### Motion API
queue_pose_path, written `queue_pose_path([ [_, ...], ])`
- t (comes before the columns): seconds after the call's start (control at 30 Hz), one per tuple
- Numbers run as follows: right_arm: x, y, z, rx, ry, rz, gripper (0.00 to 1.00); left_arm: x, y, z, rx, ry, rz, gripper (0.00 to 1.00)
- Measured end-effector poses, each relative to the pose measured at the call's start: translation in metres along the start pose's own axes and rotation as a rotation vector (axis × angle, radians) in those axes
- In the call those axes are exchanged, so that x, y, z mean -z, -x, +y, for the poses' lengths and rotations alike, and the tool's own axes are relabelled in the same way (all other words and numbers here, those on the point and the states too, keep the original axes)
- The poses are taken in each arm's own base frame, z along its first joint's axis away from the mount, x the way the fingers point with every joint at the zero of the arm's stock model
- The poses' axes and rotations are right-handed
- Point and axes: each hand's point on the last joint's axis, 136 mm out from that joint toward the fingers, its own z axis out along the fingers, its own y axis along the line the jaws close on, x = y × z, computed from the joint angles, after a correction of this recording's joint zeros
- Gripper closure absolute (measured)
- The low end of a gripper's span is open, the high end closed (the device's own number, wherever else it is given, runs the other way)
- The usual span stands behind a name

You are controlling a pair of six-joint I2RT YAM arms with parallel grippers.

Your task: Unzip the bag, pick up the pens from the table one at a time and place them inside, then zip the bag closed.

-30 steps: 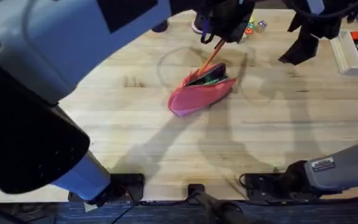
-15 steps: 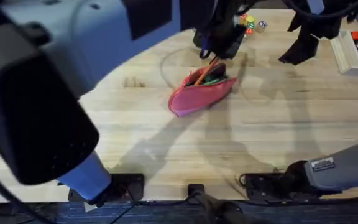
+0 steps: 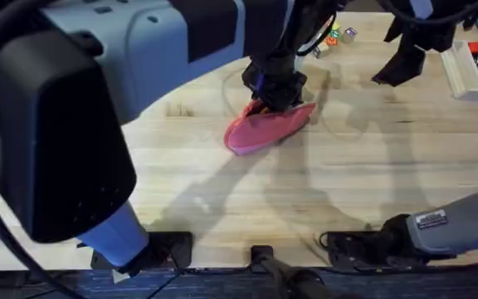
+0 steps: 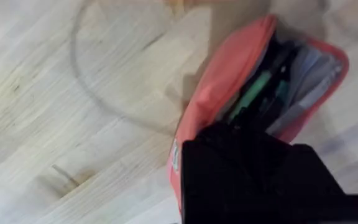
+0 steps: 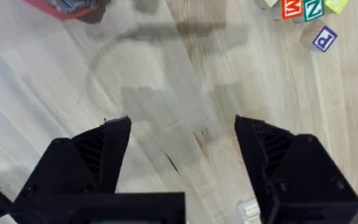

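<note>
The pink-red bag [image 3: 265, 129] lies on the table [image 3: 372, 166] at the middle back, with its zipper open. In the left wrist view the bag [image 4: 219, 93] gapes and shows its dark lining, with a green pen [image 4: 253, 93] among the things inside. My left gripper [image 3: 274, 90] is pressed down into the bag's mouth and covers that end of it. The orange pen is hidden. My right gripper [image 5: 182, 143] stands open over bare wood at the back right, apart from the bag, with nothing between its fingers.
Coloured letter blocks [image 3: 338, 35] lie at the table's back edge, also seen as blocks [image 5: 303, 9] ahead of the right gripper. A light-coloured box [image 3: 475, 66] with markers stands at the far right. The left arm looms large across the left half.
My left gripper has come down and toward the front with the orange pen, from above the bag into its opening. The pen has gone out of sight. The right arm has not moved.
</note>
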Motion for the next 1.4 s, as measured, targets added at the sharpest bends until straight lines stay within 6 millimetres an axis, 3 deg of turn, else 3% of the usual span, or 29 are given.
queue_pose_path([
  [0.23, 0.0, 0.0, 0.0, 0.0, 0.0, 0.0, 0.004, 0.0, -0.008, -0.001, -0.047, 0.001, 0.03, 0.932],
  [0.33, 0.0, 0.0, 0.0, 0.0, 0.0, 0.0, 0.005, 0.0, -0.009, -0.001, -0.058, 0.002, 0.034, 0.87],
  [0.5, 0.0, 0.0, 0.0, 0.0, -0.001, 0.0, 0.004, 0.0, -0.013, -0.001, -0.065, 0.004, 0.054, 0.564],
  [0.57, 0.0, 0.0, 0.0, 0.0, -0.001, 0.0, 0.005, 0.0, -0.014, -0.001, -0.066, 0.004, 0.054, 0.396],
  [0.8, 0.0, 0.0, -0.001, 0.0, -0.003, -0.001, 0.005, 0.0, -0.013, -0.001, -0.073, 0.003, 0.054, 0.023],
  [1.2, 0.0, 0.002, -0.001, 0.004, -0.007, -0.007, 0.005, 0.001, -0.013, -0.001, -0.075, 0.003, 0.051, 0.011],
  [1.3, -0.001, 0.006, 0.0, 0.015, -0.007, -0.01, 0.005, 0.009, -0.012, 0.0, -0.089, 0.002, 0.032, 0.011],
  [1.4, -0.002, 0.013, 0.002, 0.034, -0.004, -0.014, 0.005, 0.028, -0.01, 0.002, -0.103, 0.006, -0.015, 0.01],
])
